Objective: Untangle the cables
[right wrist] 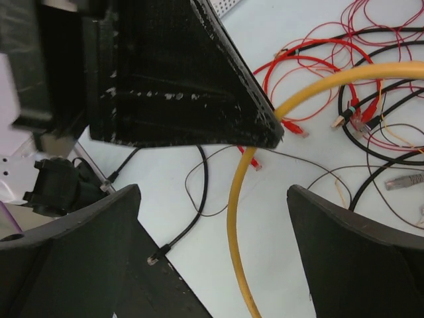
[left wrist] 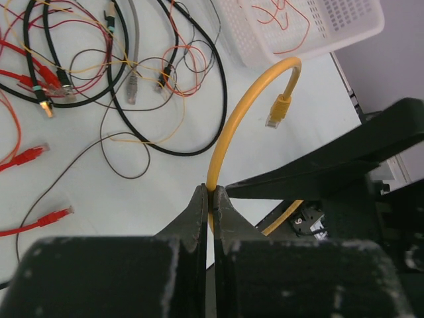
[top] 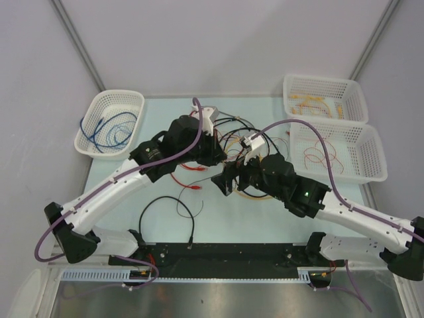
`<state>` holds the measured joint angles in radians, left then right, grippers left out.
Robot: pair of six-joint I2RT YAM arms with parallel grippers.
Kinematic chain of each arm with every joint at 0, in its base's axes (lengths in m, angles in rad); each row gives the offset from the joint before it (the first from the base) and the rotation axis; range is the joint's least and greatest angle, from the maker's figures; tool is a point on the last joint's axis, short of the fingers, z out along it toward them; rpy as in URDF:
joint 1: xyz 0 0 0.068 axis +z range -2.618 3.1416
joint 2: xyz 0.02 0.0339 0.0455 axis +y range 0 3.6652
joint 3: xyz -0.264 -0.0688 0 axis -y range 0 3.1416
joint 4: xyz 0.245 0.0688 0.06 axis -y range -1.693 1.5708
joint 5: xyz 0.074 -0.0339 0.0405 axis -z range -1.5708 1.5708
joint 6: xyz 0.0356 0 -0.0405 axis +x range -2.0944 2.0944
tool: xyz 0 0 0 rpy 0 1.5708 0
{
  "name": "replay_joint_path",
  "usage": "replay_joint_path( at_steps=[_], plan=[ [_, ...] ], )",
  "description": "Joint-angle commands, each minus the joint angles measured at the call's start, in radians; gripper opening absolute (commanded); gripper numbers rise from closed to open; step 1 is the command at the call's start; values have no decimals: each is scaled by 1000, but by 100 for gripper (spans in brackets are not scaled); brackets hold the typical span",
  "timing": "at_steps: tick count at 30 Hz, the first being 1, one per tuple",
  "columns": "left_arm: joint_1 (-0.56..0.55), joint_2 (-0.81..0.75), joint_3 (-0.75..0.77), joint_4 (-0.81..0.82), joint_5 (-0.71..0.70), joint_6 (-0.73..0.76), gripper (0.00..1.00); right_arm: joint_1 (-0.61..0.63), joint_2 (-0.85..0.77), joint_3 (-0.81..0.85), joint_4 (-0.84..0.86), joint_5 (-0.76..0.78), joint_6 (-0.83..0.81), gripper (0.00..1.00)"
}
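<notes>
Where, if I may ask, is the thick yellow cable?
In the left wrist view the thick yellow cable is pinched in the shut left hand, arching toward the white plastic basket; it passes through the open right hand.

Pale table (top: 265, 222) holds 3 white mesh baskets: left basket (top: 119, 95) back left, back-right basket (top: 321, 78) touching front-right basket (top: 338, 177).

Yellow cable (right wrist: 230, 218) cut off at btm + right edges; cables (top: 232, 134) partly hidden under L arm (top: 126, 175) / R arm (top: 351, 212).
</notes>
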<state>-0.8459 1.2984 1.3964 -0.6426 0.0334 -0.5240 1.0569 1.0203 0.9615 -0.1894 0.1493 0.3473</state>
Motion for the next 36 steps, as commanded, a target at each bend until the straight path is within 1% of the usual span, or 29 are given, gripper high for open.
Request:
replay_joint_path(
  at_steps=[1,2,3,5,6,7,8,9,11,12,13,14,15,16,17,18,19,20,21,22,23,25,27,28,29,31,34,35,36],
  plan=[
    [-31,-7,36,69,25,-25,0,3,46,20,44,-2,4,90],
    [-32,-8,30,76,26,-27,0,3,56,20,42,-2,2,85],
    [-32,-10,27,78,28,-27,0,3,61,22,39,-5,5,66],
    [-32,-14,23,80,20,-24,0,3,58,20,33,6,12,43],
    [-32,-19,21,77,16,-24,0,3,54,20,27,18,10,27],
    [-32,-27,18,77,7,-18,0,3,46,20,25,25,13,22],
    [-32,-30,16,77,-1,-15,0,3,26,22,19,41,12,13],
    [-32,-36,13,74,-13,-10,7,3,14,20,9,56,12,8],
    [-27,-54,12,64,-76,-5,32,-1,-11,22,-4,102,6,0],
    [-16,-60,3,60,-96,-8,47,-11,-34,20,-13,116,1,0],
    [-7,-70,-5,55,-128,-13,51,-23,-45,20,-21,121,1,0],
    [7,-82,-16,57,-139,-24,56,-85,-52,20,-37,112,8,0],
    [43,-112,-52,60,-154,-53,66,-130,-72,23,-45,92,19,0],
    [65,-134,-75,67,-165,-71,72,-194,-78,26,-51,58,48,0],
    [89,-155,-101,73,-180,-91,78,-333,-83,31,-61,-33,68,0],
    [140,-210,-164,83,-181,-120,90,-427,-86,36,-59,-84,90,0],
    [166,-235,-196,109,-181,-131,92,-510,-83,46,-52,-137,116,0],
    [188,-260,-229,119,-182,-140,92,-588,-77,49,-24,-248,163,0],
    [224,-307,-284,132,-182,-151,92,-748,-68,55,-4,-289,195,0],
    [238,-326,-309,152,-182,-153,92,-814,-30,69,14,-324,222,0],
    [251,-344,-330,159,-181,-151,92,-862,-5,91,28,-323,251,0],
    [271,-367,-373,170,-187,-146,92,-903,82,138,36,-280,248,0],
    [280,-369,-393,170,-181,-130,92,-943,135,161,119,-255,280,0],
    [280,-358,-396,172,-176,-123,92,-959,189,172,174,-237,294,0],
    [283,-352,-398,170,-171,-113,92,-971,219,183,182,-225,309,0],
    [288,-329,-402,162,-161,-107,92,-1008,315,209,260,-189,323,0],
    [295,-304,-419,175,-144,-93,92,-1049,411,266,333,-151,372,0],
    [303,-303,-425,178,-139,-87,93,-1075,479,305,349,-149,386,0],
    [304,-297,-433,182,-135,-84,92,-1084,512,328,360,-149,412,0]
  ],
)
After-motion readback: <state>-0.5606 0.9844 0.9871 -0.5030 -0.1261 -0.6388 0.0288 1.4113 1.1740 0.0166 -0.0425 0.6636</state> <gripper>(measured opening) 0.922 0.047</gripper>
